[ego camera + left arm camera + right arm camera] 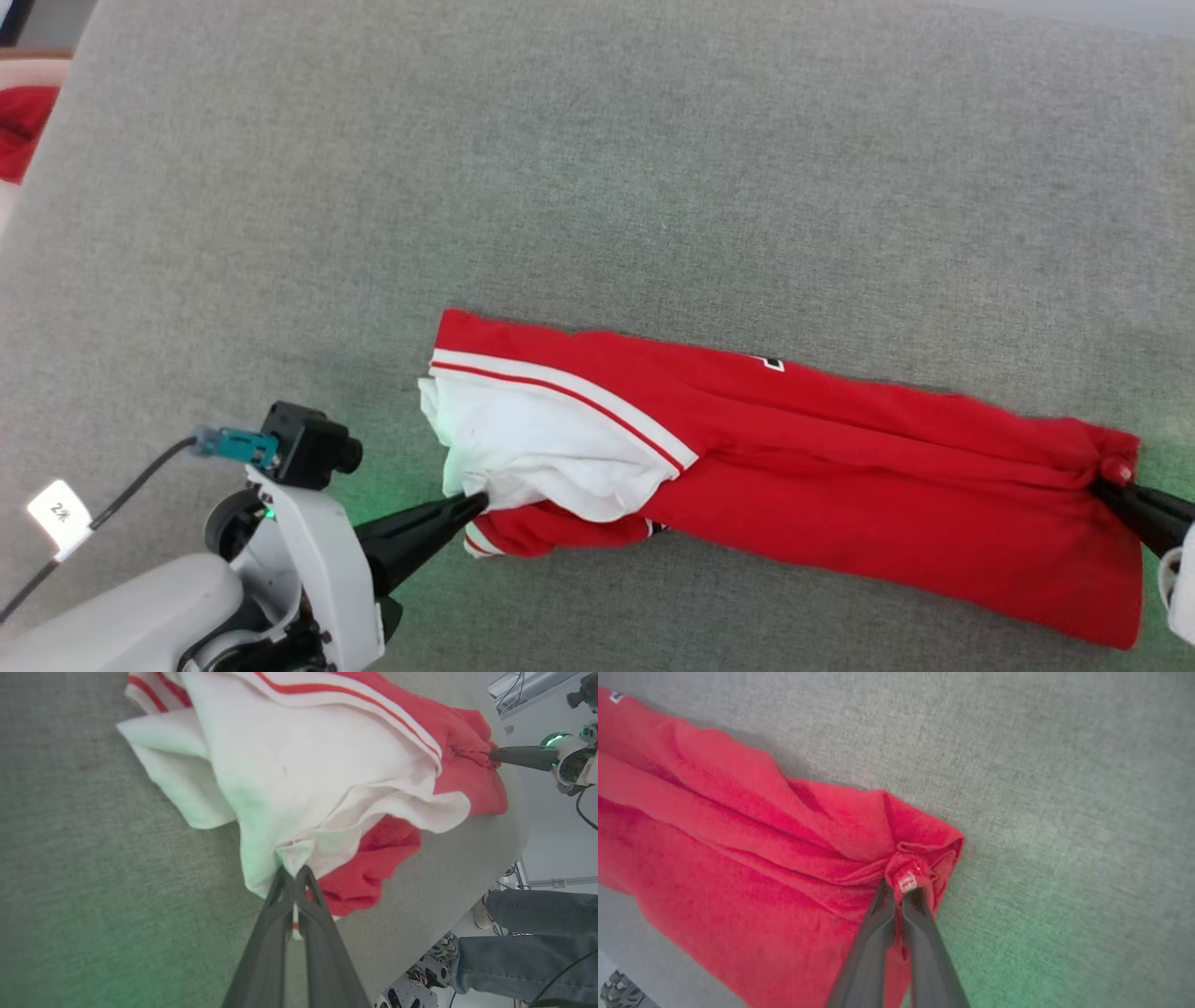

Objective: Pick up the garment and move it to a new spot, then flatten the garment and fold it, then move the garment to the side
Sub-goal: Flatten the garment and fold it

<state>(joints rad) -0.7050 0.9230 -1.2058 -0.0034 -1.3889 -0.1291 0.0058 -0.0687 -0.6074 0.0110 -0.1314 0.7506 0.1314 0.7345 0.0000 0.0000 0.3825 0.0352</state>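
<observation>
Your left gripper (478, 504), nearest in the head view at 7 o'clock, has its fingers pressed together on the white sleeve of the garment (840, 467). You see the garment lying as a long band across the grey table (597, 187), and the right gripper (1106, 483) pinches its red end at 4 o'clock. Open table runs from 9 through 12 to 3 o'clock. From the left wrist, you see the table edge at 3 o'clock, with a person's legs (528, 947) beyond. From the right wrist, bare table spreads from 12 to 4 o'clock.
</observation>
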